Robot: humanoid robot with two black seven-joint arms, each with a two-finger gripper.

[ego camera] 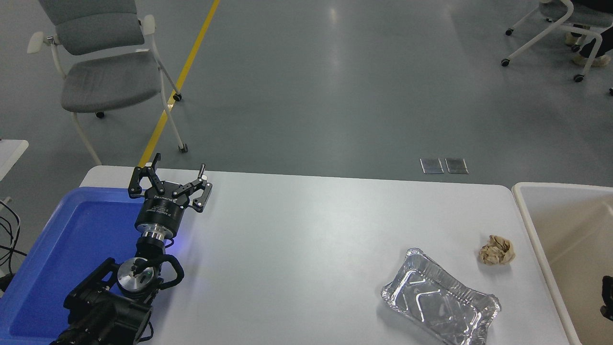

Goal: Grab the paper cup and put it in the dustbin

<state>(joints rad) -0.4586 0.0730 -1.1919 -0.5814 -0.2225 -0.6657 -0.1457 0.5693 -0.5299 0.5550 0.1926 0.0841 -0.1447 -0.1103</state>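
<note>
The paper cup does not show in the head view. The dustbin (559,186) is a cream bin standing past the table's right end, cut off by the picture's edge. Only a small black part of my right gripper (607,297) shows, at the right edge over the inside of the dustbin. My left gripper (179,163) is open and empty, parked at the table's far left above the blue tray's corner.
A shiny foil tray (440,303) lies at the front right of the white table (306,239). A crumpled brown paper ball (497,250) lies beside the dustbin. A blue plastic tray (62,249) sits at the left. Chairs stand on the floor beyond.
</note>
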